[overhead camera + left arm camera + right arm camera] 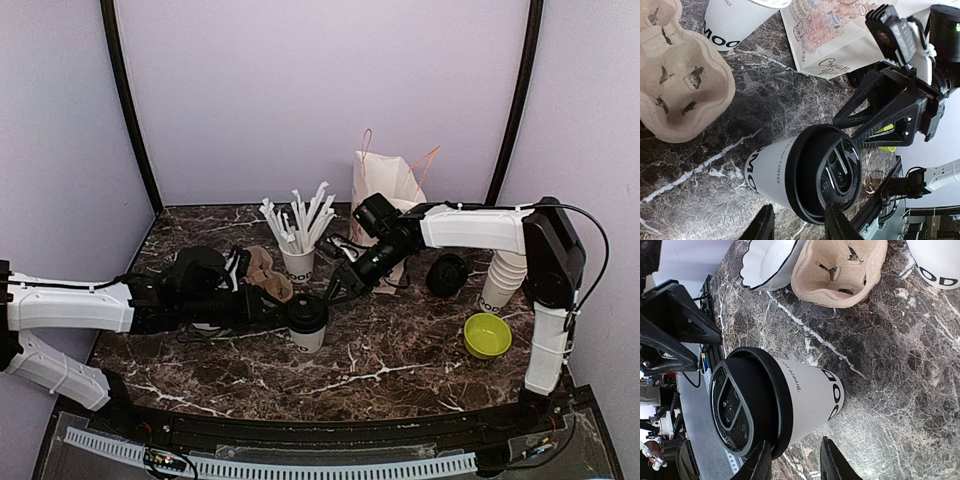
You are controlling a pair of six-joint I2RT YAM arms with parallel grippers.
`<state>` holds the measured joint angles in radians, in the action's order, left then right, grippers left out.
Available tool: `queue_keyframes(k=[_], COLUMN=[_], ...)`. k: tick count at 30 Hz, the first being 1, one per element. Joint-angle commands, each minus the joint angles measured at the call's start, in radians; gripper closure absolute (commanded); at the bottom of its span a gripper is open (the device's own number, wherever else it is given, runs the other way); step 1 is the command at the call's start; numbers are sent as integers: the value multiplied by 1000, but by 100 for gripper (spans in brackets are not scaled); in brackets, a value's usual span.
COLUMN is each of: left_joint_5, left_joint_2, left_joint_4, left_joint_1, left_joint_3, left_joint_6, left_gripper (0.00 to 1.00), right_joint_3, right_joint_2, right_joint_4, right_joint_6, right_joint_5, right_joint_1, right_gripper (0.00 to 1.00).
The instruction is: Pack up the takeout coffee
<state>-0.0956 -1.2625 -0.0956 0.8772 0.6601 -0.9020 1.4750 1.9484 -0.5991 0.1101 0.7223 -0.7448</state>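
The white paper cup with a black plastic lid [307, 322] stands mid-front on the dark marbled tabletop [400, 370], with the left gripper [800, 225] just left of it and the right gripper [792, 465] just behind-right. Behind-left lies the brown moulded-pulp cup carrier [266, 275], and the white paper cup of wrapped straws [298, 262] stands right of that. The printed white paper bag [385, 180] stands at the back. On the right are 3 things: the loose round black plastic lid [447, 273], the stack of lidless white paper cups [503, 275] beside it, and the round green bowl [487, 335] nearer the front.
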Motion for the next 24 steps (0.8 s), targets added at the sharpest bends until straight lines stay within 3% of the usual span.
queue_keyframes(k=[1,24], left_joint_5=[50,-42], left_joint_2=[66,-76], left_joint_4=[9,-93], left_joint_1=[0,-2], left_joint_3=[-39,-33], left_joint_6=[-17,-20], left_gripper=[64,67], right_joint_3=[8,-16], right_joint_2=[7,19], right_joint_4=[16,26], right_joint_6=[7,5], right_joint_5=[25,32], right_joint_1=[5,5], right_gripper=[66,66])
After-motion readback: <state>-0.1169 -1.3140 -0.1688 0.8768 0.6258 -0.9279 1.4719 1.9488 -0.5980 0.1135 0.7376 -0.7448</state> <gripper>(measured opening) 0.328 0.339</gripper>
